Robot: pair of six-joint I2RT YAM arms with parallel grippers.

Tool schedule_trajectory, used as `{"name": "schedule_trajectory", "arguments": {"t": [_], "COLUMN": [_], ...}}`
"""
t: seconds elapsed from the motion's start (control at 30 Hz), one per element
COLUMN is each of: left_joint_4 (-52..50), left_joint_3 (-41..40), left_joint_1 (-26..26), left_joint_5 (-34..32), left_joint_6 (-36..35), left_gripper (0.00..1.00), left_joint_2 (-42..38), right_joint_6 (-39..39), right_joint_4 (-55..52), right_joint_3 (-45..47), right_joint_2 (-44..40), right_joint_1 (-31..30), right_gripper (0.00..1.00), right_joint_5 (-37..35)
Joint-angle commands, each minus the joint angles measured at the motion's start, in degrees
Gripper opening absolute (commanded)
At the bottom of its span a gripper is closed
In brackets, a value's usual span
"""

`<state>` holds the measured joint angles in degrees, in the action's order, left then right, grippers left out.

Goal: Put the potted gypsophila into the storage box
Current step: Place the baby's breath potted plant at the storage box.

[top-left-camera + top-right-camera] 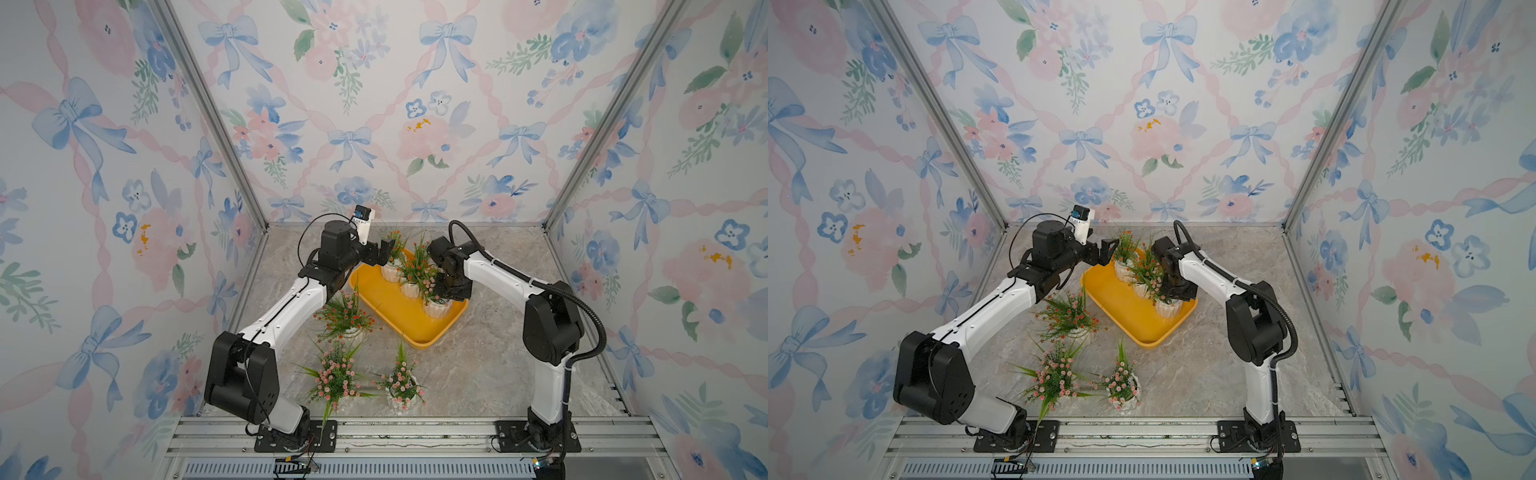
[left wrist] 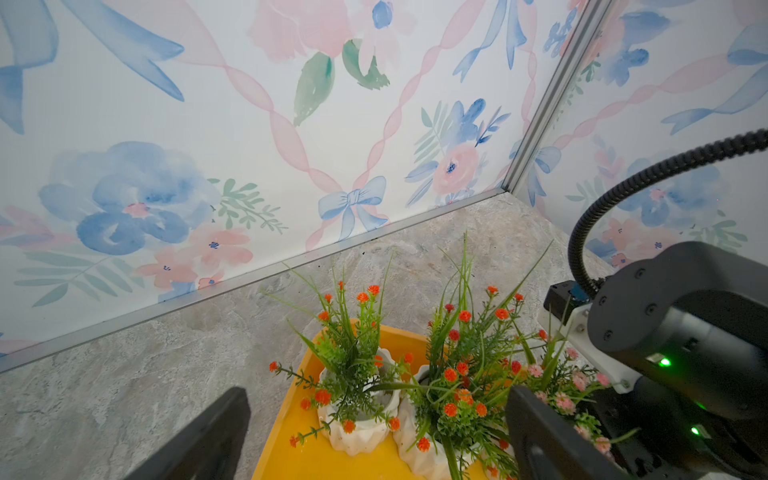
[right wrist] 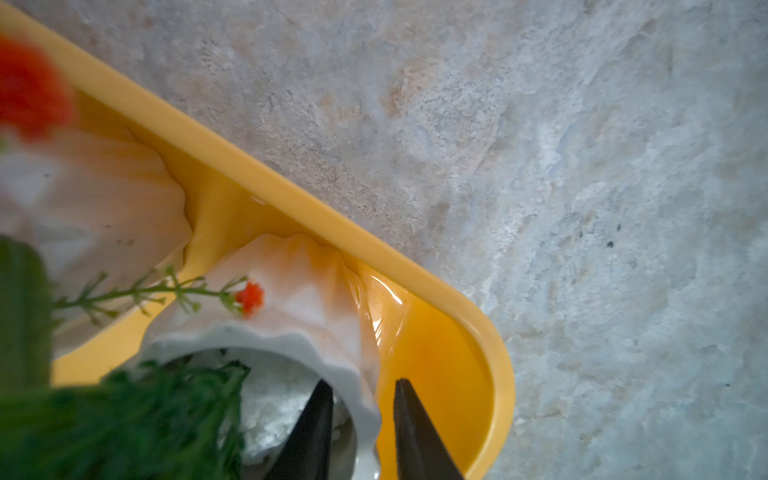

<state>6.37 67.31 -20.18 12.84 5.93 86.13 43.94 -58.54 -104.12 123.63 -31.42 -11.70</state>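
Right gripper [image 3: 362, 381] is straddling the rim of a potted gypsophila [image 3: 299, 291] inside the storage box [image 3: 291, 199], jaws slightly parted, not clamping; its foliage is showing blurred. Left gripper [image 2: 374, 395] is hovering wide open, fingers cut off.

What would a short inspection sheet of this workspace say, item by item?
Surface: marble-patterned tabletop, no spills seen.
Job's things: yellow storage box holds two orange-red gypsophila pots and one pink gypsophila pot; another orange-red pot and two pink pots stand outside on the tabletop.
Clutter: nothing seen.
Grippers: left gripper open, near the far boxed pot; right gripper jaws parted astride the boxed pink pot's rim.
Cables: black corrugated conduit along right arm; thin black cable loops at left wrist.
Surroundings: floral wallpaper walls, aluminium frame posts.
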Motion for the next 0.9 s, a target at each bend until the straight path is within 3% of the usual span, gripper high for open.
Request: {"name": "schedule_trajectory", "arguments": {"t": [0.0,0.33,0.63,0.87], "left_joint_4": [2.0,2.9,3.8,3.7], "left_joint_3": [1.3,-1.8,-4.9,-8.6], "left_joint_1": [0.5,0.5,0.5,0.4], "left_joint_5": [1.3,2.7,4.2,11.9], "left_joint_6": [-1.4,-1.1,0.4,2.2], "left_gripper": [0.98,0.98,0.98,0.98], "left_joint_2": [0.5,-2.1,-5.2,-9.2], "right_joint_6": [1.5,4.0,8.2,7.2], "right_joint_4": [1.4,1.7,6.2,9.4], "right_joint_3": [2.4,2.5,15.2,22.9], "right_joint_2": [-2.1,-10.4,-23.1,-32.4], "right_joint_1": [0.4,0.4,0.2,-2.7], "right_gripper": [0.33,0.61,0.71,0.72], "right_joint_5": [-1.3,-5.8,-9.1,-11.0]}}
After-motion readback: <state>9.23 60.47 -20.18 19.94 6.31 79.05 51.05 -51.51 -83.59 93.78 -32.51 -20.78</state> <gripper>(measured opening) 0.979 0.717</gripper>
